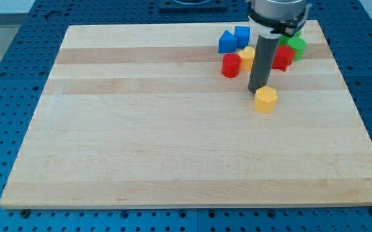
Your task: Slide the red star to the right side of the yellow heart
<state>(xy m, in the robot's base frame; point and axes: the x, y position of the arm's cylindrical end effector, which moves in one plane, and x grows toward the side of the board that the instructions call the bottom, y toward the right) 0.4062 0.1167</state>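
My tip (pixel 258 89) upper right of frame, touching yellow block (pixel 265 99); red star (pixel 282 57) behind rod. No hand on rod.

Wooden board (pixel 140 142) is lying flat on a blue perforated table (pixel 5 38) and filling most of the view. Two blue blocks are sitting near the view's top edge of the board: blue block (pixel 227 42) is touching blue cube (pixel 242 35) on its right. Red rounded block (pixel 231 65) is standing just below them. Green block (pixel 296 45) is sitting further right. Yellow hexagonal block (pixel 265 99) is resting alone, below the cluster.
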